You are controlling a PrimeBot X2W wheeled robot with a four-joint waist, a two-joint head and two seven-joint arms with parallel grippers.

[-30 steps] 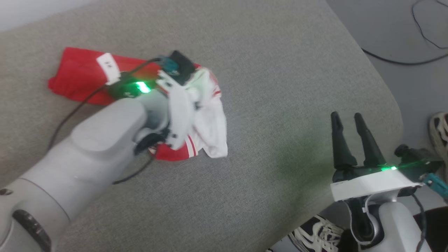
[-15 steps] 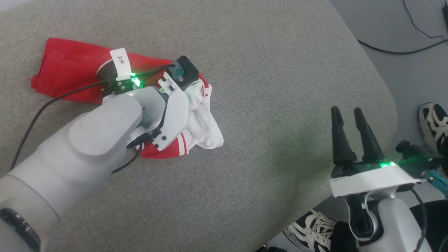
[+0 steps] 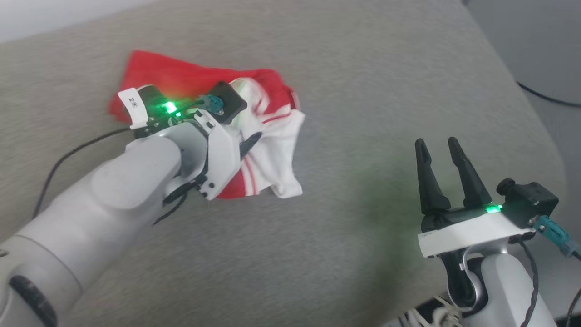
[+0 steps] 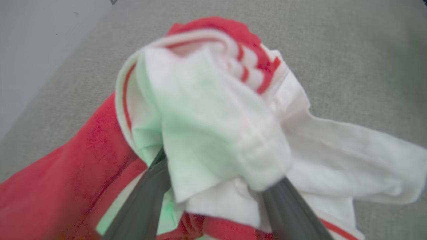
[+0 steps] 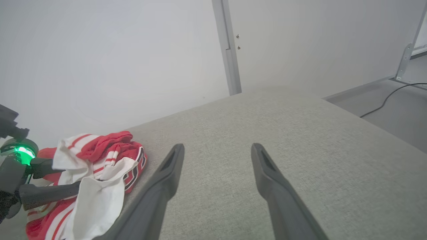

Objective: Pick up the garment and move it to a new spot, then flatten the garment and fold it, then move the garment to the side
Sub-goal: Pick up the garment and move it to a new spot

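The garment (image 3: 272, 150) lies crumpled on the grey cushion (image 3: 363, 91), with its white panels bunched uppermost. The left gripper (image 5: 71, 178) has its fingers apart, and a white fold lies loose between them. The right gripper (image 3: 436, 145) hovers with its fingers apart, well clear of the cloth. The step in hand appears to be the release at the new spot. Recommended: draw the left gripper straight back along its fingers so no fold snags, then take opposite edges to flatten.
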